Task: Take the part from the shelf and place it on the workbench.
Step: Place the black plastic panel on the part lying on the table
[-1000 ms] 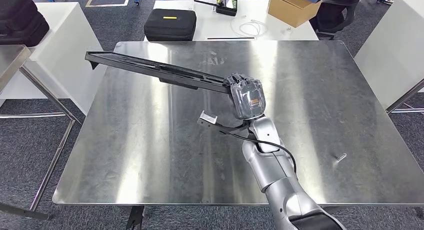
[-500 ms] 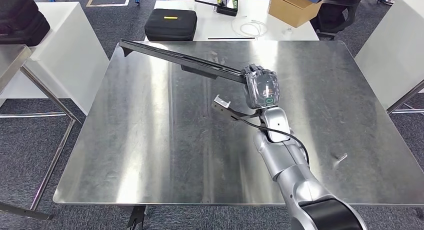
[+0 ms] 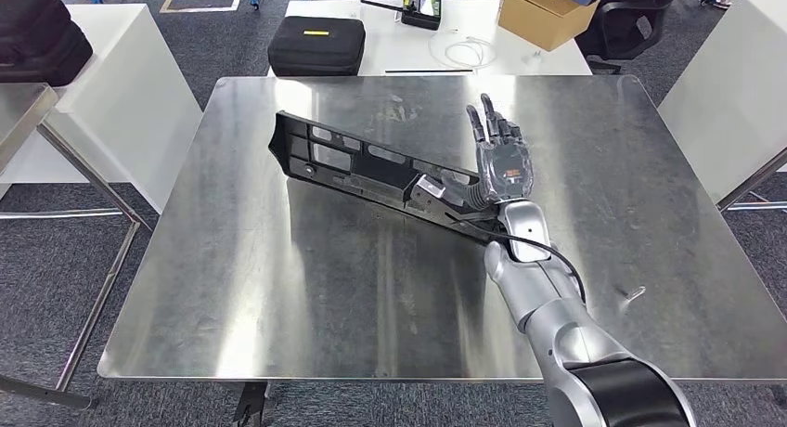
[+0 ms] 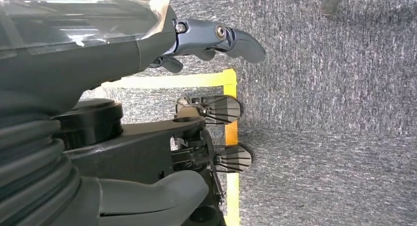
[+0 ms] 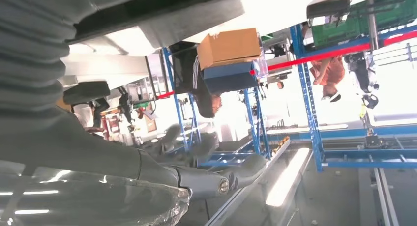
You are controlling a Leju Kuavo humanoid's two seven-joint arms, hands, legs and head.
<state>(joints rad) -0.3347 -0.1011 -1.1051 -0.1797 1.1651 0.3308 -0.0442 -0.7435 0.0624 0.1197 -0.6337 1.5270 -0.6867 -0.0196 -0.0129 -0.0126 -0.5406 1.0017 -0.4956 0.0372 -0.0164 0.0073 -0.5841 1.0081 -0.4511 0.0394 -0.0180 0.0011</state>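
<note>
Black plastic part (image 3: 371, 167), long and slotted, lies on the steel counter (image 3: 278, 288). Right hand (image 3: 502, 158) is at its near end, fingers straight and spread, pointing away from the robot; palm down. Thumb side touches or nearly touches the part's end — cannot tell which. Fingers enclose nothing, so I judge the hand has let go.

Part's long axis runs from the hand outward to the hand's thumb side and slightly away from the robot, ending well apart from the hand.

Left hand (image 4: 196, 44) hangs over grey carpet, fingers loosely curled, holding nothing; right hand is by far the nearer to the part.

Judgement: placement looks done; what remains is drawing the right hand clear without dragging the part's near end.
</note>
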